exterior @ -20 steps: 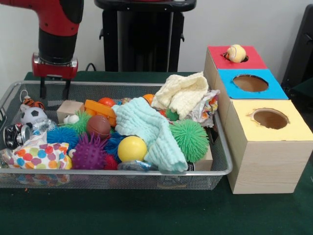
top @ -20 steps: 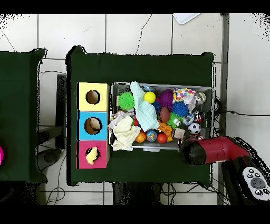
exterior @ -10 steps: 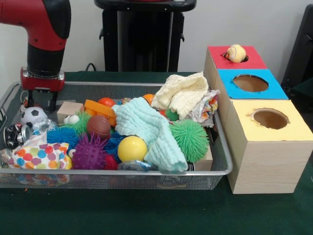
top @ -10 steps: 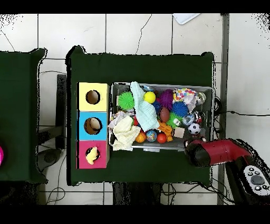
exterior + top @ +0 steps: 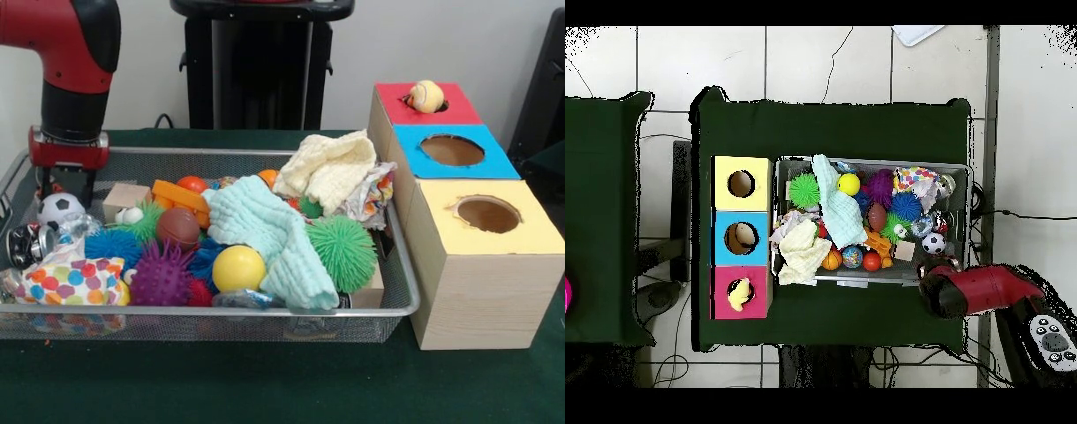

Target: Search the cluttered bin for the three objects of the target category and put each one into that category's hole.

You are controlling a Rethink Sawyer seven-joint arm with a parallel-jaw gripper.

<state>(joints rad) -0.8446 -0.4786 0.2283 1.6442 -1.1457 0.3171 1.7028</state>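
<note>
a dark green cloth covers the table (image 5: 265,389), with a pale wall and a black stand behind it. on the cloth sits a wire bin (image 5: 221,311) heaped with toys and rags, and at its 3 o'clock side a row of three boxes, each with a hole on top: the red box (image 5: 393,106) farthest, the blue box (image 5: 499,164) in the middle, the yellow box (image 5: 530,231) nearest.

a small yellowish ball (image 5: 426,95) rests in the red box's hole, so balls look like the wanted kind, though that is a judgement (no label says so).

the gripper (image 5: 64,187) hangs low at the bin's far left corner, its two fingers apart and pointing straight down, empty. the soccer ball (image 5: 60,208) lies at 6 o'clock from it in the front view, in front of the fingers, nearer the camera; whether the tips touch it cannot be told. from above the red arm (image 5: 980,290) hides the gripper, and the soccer ball (image 5: 934,243) shows at 12 o'clock of the arm's end, just inside the bin wall.

being round, the ball has no long axis to line up with. the fingers are already low, so a straight drop is not the move needed. the red box lies across the bin, at about 2 o'clock of the gripper.
</note>
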